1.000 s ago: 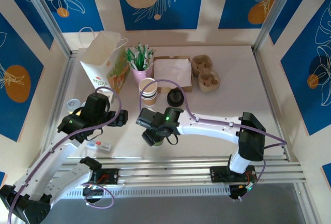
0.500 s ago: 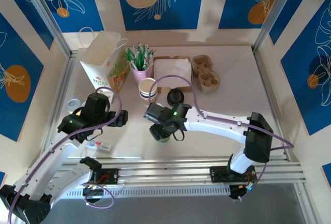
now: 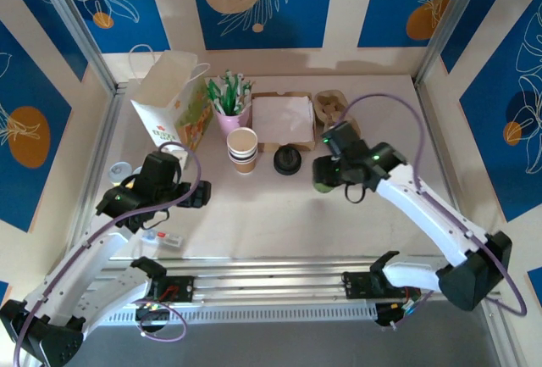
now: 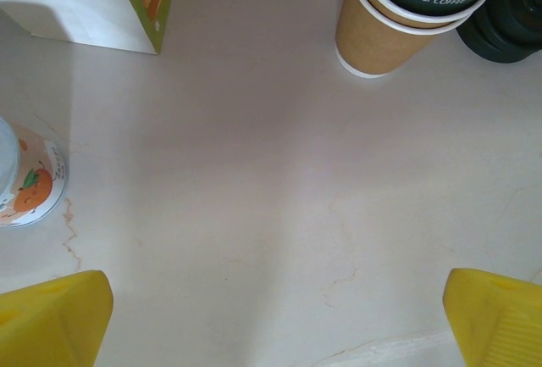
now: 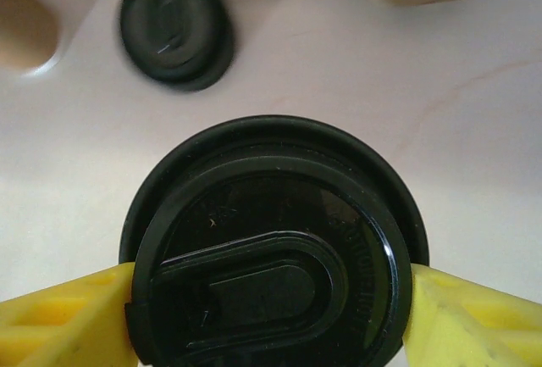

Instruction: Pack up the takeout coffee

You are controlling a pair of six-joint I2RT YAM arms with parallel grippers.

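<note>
Well right of the paper bag [image 3: 169, 100], past the cup stack [image 3: 243, 148] and the loose lid pile [image 3: 287, 160]: that's where the takeout coffee [image 5: 271, 248] is, clamped in the right jaws. Wrist view looks straight down on the black lid, with a yellow finger [image 5: 59, 312] pressed against each side of it. Can't tell whether the base is on the table [image 3: 254, 223] or clear of it.

The left jaws are spread wide with nothing between them, hanging just on the near side of the bag, tips high over bare table. The bag stands upright at the far left corner. From the top view its mouth looks open, though I can't confirm how wide.

Handling, my read:
- Paper cup with a snap-on lid. Light if empty, top-heavy and sloshy if filled. Fill isn't visible.
- The wall is soft and will dent or oval under a hard squeeze. The lid is a press fit and could pop off.
- The rim band under the lid is the stiffest place to hold, roughly where the fingers sit now. Moderate force only.
- Keep it vertical all the way, since the sip hole leaks if tipped.
- The bag is light paper, so a nudge on its wall could shift or tip it.
</note>
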